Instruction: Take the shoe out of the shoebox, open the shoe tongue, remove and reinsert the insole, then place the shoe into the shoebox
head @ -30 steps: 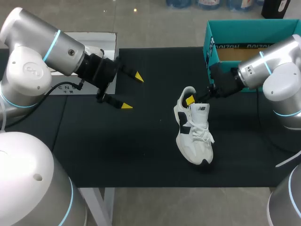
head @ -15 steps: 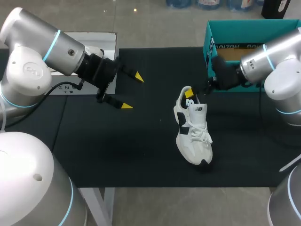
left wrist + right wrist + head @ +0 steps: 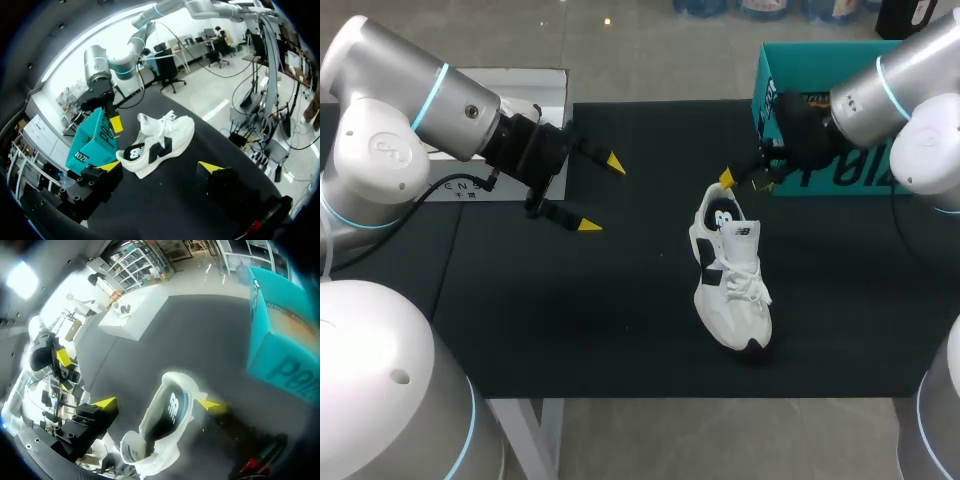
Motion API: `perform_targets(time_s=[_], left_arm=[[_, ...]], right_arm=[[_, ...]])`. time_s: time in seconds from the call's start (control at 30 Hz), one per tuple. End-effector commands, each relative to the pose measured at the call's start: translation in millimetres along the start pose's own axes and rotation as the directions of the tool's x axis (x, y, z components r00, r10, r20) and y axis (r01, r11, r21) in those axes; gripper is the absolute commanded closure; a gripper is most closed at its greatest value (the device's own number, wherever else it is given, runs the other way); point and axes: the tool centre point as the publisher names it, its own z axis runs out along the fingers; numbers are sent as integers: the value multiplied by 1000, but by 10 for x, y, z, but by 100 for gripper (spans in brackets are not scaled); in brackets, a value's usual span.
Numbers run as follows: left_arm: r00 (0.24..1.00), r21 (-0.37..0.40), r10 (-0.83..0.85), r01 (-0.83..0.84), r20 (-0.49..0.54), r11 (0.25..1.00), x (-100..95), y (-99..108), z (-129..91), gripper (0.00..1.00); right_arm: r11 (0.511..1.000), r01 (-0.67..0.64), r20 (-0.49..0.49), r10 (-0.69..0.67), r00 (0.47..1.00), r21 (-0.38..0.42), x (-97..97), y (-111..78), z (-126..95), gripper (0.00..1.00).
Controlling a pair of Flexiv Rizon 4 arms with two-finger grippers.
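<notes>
A white sneaker with dark side panels lies on the black mat, its toe toward the front edge and its laces up. Its dark insole shows through the open collar. My right gripper hangs open just above and behind the heel, touching nothing. In the right wrist view the sneaker sits below the spread fingers of that gripper. My left gripper is open and empty over the mat, well left of the shoe. From the left wrist the sneaker lies ahead of this gripper.
The open teal shoebox stands at the back right, behind my right gripper, and shows again as shoebox and shoebox. A white box sits at the back left, behind my left arm.
My right gripper has let go of the shoe's heel opening, opened, and risen back toward the shoebox. The sneaker settled slightly on the mat. The left arm has not moved.
</notes>
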Motion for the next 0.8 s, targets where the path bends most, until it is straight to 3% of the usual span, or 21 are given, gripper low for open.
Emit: perform_targets(time_s=[0.03, 0.27, 0.37, 0.4, 0.43, 0.47, 0.8], left_arm=[[1000, -2, 0, 0, -2, 1000, -2, 0, -3, 0], [1000, -2, 0, 0, -2, 1000, -2, 0, -3, 0], [1000, -2, 0, 0, -2, 1000, -2, 0, -3, 0], [1000, -2, 0, 0, -2, 1000, -2, 0, -3, 0], [1000, -2, 0, 0, -2, 1000, -2, 0, -3, 0], [1000, -2, 0, 0, -2, 1000, -2, 0, -3, 0], [1000, -2, 0, 0, -2, 1000, -2, 0, -3, 0]], right_arm=[[983, -178, 396, 142, 907, 54, 129, -15, -42, 0], [960, -268, 525, 191, 829, 75, 190, -127, 30, 0], [959, -273, 531, 195, 825, 71, 196, -176, 81, 0], [959, -273, 531, 192, 825, 77, 201, -186, 103, 4], [959, -273, 527, 195, 827, 74, 202, -192, 117, 29], [960, -271, 525, 194, 829, 72, 204, -200, 140, 100], [959, -273, 535, 193, 822, 73, 127, -269, 344, 100]])
